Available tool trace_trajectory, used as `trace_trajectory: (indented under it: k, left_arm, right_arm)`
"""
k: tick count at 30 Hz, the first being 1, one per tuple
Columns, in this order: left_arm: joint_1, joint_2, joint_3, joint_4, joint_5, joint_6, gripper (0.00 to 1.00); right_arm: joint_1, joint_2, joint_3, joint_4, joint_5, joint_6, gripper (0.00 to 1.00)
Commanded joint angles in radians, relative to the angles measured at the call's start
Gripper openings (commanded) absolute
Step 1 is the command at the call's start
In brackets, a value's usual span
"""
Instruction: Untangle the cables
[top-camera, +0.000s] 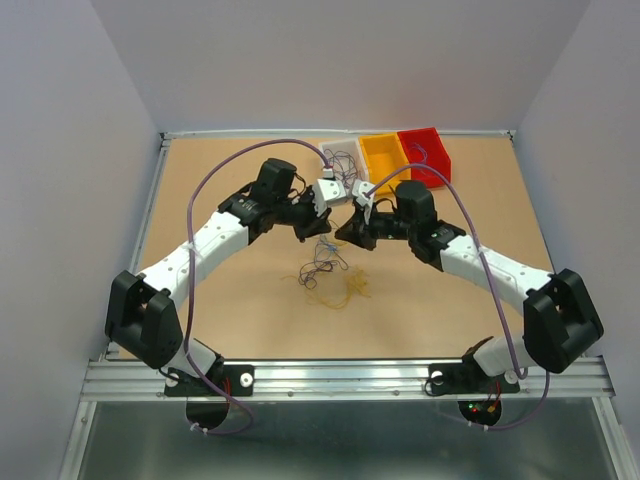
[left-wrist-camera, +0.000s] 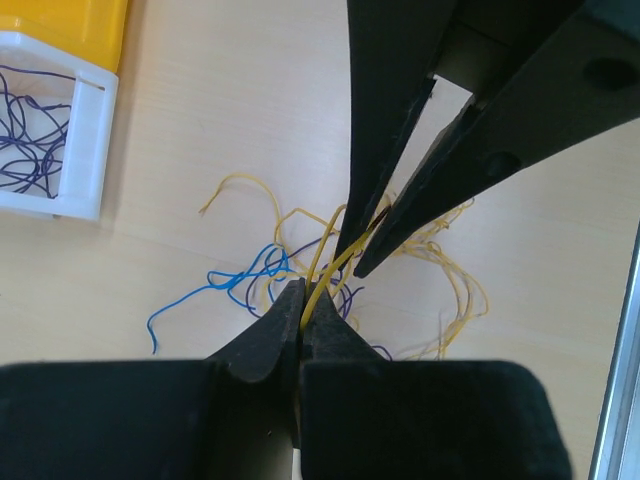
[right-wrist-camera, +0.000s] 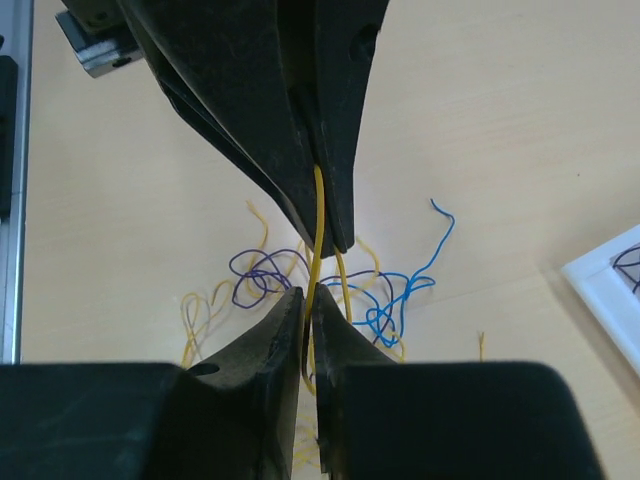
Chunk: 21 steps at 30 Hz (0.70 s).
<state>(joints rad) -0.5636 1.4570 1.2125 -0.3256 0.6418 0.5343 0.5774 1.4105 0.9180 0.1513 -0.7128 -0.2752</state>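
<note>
The cables (top-camera: 328, 278) are strewn loose at the middle of the table (top-camera: 200, 200), one yellow strand (right-wrist-camera: 316, 270) being clamped by both the left gripper (left-wrist-camera: 303, 300) and the right gripper (right-wrist-camera: 308, 305), each clenched on it above the heap, with bins (top-camera: 385, 155) set at 1 o'clock.

Top view: bright, even, diffuse light from overhead. Worktop (top-camera: 250, 320) warm tan; walls (top-camera: 60, 150) pale with cool lilac cast. Shadows under arms (top-camera: 215, 240) soft, faint, close to their bodies. Thin cables (top-camera: 330, 275) barely resolved, colours muddy.

Left wrist view: worktop washed pale, near overexposed. Left pincer (left-wrist-camera: 303, 300) flat black, surface detail lost, near body soft-focus. Cables sharp mid-frame, thin soft shadows beside strands.

Right wrist view: same wash. Right pincer (right-wrist-camera: 308, 305) dark silhouette, faint sheen along finger edges, bottom of frame blurred.
</note>
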Motion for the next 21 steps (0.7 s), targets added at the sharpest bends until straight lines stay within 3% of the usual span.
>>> trace_trajectory:
  k: [1, 7, 8, 10, 13, 14, 16, 17, 18, 21]
  left_arm:
    - [0.005, -0.047, 0.013, 0.03, 0.013, 0.0, 0.0]
    - [0.004, -0.035, 0.022, 0.0, 0.013, 0.018, 0.0]
    - [0.004, -0.029, 0.024, -0.004, 0.018, 0.026, 0.0]
    - [0.004, -0.02, 0.033, -0.021, 0.021, 0.03, 0.0]
    - [0.004, -0.017, 0.036, -0.029, 0.029, 0.035, 0.0]
    - [0.002, -0.02, 0.035, -0.027, 0.03, 0.035, 0.0]
    - [0.002, -0.026, 0.036, -0.027, 0.039, 0.036, 0.0]
    - [0.002, -0.029, 0.035, -0.027, 0.044, 0.038, 0.0]
    - [0.004, -0.035, 0.03, -0.029, 0.048, 0.039, 0.0]
    - [0.004, -0.034, 0.036, -0.043, 0.059, 0.046, 0.0]
  right_arm:
    - [0.006, 0.024, -0.008, 0.025, -0.008, 0.025, 0.15]
    - [0.007, 0.018, -0.007, 0.028, 0.052, 0.031, 0.34]
    - [0.009, 0.012, -0.01, 0.031, 0.068, 0.033, 0.47]
    - [0.007, 0.008, -0.011, 0.033, 0.078, 0.034, 0.57]
    - [0.009, 0.015, -0.005, 0.033, 0.072, 0.037, 0.59]
    - [0.007, 0.022, 0.001, 0.033, 0.067, 0.039, 0.49]
    - [0.007, 0.031, 0.007, 0.033, 0.059, 0.039, 0.46]
    - [0.007, 0.039, 0.01, 0.033, 0.062, 0.039, 0.49]
    - [0.007, 0.039, 0.013, 0.034, 0.076, 0.039, 0.61]
    - [0.007, 0.042, 0.025, 0.036, 0.082, 0.033, 0.73]
